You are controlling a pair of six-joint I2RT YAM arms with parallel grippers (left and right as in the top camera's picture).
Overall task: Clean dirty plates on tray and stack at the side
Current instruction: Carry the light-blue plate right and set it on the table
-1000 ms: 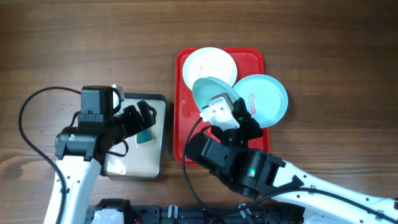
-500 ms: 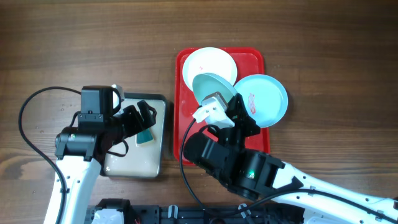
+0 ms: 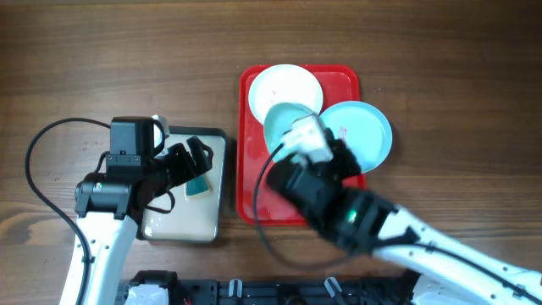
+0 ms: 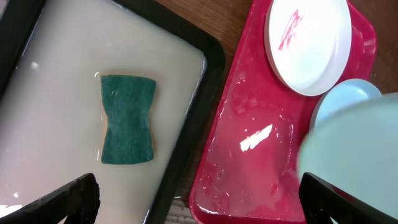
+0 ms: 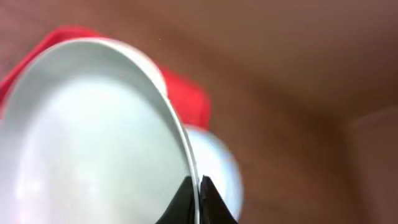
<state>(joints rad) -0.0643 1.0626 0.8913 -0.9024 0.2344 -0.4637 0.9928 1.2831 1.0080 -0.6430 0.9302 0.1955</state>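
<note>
Plate (image 5: 93,143), light blue, rim clamped between right fingers (image 5: 214,208), over tray (image 3: 252,144); left fingers (image 4: 62,202) spread wide.

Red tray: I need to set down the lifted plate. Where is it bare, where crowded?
Bare: the tray's wet near half, beside the pan. Crowded: the far end, with the white plate, the other blue plate overhanging the right rim, and the right gripper holding the lifted blue plate there.

Top-down overhead; close wrist views; shared tray (image 4: 249,124)
</note>
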